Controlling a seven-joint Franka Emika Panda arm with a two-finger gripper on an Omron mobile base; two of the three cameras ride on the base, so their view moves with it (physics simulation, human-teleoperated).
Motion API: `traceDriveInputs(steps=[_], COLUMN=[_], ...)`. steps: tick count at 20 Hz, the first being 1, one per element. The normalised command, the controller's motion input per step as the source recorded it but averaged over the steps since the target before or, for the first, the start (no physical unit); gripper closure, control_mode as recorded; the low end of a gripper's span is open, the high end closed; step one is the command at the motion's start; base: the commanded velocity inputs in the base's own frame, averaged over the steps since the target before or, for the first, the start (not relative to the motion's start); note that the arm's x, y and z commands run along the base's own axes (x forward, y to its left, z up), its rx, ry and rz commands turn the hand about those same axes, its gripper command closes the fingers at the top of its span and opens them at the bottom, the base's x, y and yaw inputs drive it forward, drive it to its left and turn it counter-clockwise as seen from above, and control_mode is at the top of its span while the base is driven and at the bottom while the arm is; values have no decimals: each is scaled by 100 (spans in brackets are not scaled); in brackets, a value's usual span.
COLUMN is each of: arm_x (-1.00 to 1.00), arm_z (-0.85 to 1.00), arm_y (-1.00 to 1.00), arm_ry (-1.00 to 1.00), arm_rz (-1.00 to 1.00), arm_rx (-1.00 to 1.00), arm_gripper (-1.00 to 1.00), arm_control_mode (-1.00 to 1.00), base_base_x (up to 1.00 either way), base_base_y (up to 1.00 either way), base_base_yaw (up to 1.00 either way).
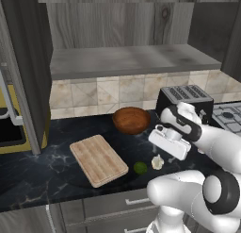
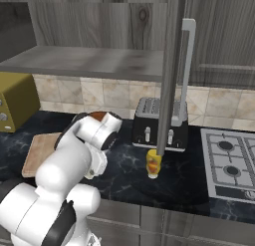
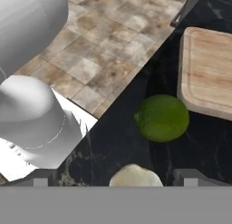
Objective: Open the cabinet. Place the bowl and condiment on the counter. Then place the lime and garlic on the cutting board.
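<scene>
Standing open, the cabinet (image 1: 132,57) shows a bare grey shelf in the left base view; one dark door (image 1: 26,62) swings out at 9 o'clock, and in the right base view the other door's edge (image 2: 172,65) with its silver bar handle (image 2: 187,61) runs down the middle of frame.

Counter (image 1: 42,170): black marble, white veins, spanning the lower half of both base views. Cooktop (image 2: 231,163) at 3 o'clock in the right base view.

Toaster (image 1: 184,101): black, at 2 o'clock in the left base view, against the tile backsplash.

Cutting board (image 1: 98,160): tan, lying flat on the counter just left of centre, nothing on it. In the hand view it sits at 2 o'clock (image 3: 208,71).

Bowl (image 1: 131,120): reddish-brown, upright on the counter at 12 o'clock of the board, left of the toaster.

Condiment (image 2: 153,164): yellow bottle, upright on the counter at 6 o'clock of the toaster in the right base view.

Gripper (image 3: 115,175): jaws spread wide, nothing between them, hovering just above the garlic; finger tips (image 3: 38,177) flank the bulb.

Lime (image 1: 140,168): on the counter, just beside the board's near right corner, apart from it.

Garlic (image 1: 157,162): on the counter, just right of the lime, under the hand.
</scene>
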Motion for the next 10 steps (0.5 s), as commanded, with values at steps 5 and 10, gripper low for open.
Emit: traceDriveInputs(steps=[5,10], arm_x=[1,6], arm_z=[0,0], arm_y=[-5,0], arm_ry=[2,0], arm_rz=[0,0], arm_rx=[-7,-3], arm_gripper=[-100,-100], arm_control_mode=[-100,-100], base_base_x=[0,0], base_base_y=[0,0], base_base_yaw=[0,0])
